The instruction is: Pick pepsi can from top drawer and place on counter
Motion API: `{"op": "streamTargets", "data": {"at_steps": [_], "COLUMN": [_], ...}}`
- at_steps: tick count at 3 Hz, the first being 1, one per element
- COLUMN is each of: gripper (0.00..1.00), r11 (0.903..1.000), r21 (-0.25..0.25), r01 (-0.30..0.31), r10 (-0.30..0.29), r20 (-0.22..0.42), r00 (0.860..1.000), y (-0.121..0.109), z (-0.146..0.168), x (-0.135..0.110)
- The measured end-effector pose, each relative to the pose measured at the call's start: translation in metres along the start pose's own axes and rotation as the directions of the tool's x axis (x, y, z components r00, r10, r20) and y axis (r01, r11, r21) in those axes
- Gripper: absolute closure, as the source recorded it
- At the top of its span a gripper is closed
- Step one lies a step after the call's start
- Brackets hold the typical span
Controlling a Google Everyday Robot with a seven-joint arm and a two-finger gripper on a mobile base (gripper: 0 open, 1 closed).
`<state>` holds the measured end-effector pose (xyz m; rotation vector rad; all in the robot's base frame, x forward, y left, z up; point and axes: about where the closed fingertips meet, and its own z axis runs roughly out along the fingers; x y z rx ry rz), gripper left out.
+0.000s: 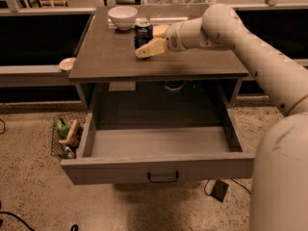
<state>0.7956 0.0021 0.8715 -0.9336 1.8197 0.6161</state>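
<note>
The pepsi can [143, 32] stands upright on the counter [192, 64], nearer its front edge than its back and just right of a white bowl [122, 16]. My gripper [147, 41] reaches in from the right and straddles the can. One finger [149, 48] lies in front of it and the other [160, 30] behind it on the right. The front finger stands a little off the can, so the gripper looks open. The top drawer [159, 167] is pulled fully out below the counter, and its inside is bare.
A wire basket [67, 137] with items sits on the floor left of the drawer. A small pale dish [67, 63] rests on the ledge by the counter's left edge. My arm spans the counter's right side.
</note>
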Motion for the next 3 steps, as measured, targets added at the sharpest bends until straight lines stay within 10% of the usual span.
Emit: {"op": "streamTargets", "data": {"at_steps": [3], "gripper": [0.00], "r11": [0.9968], "r21": [0.079], "r01": [0.008], "r10": [-0.010], "r20": [0.024], "r00": [1.000], "y": [0.026], "z": [-0.051], "x": [0.008]}}
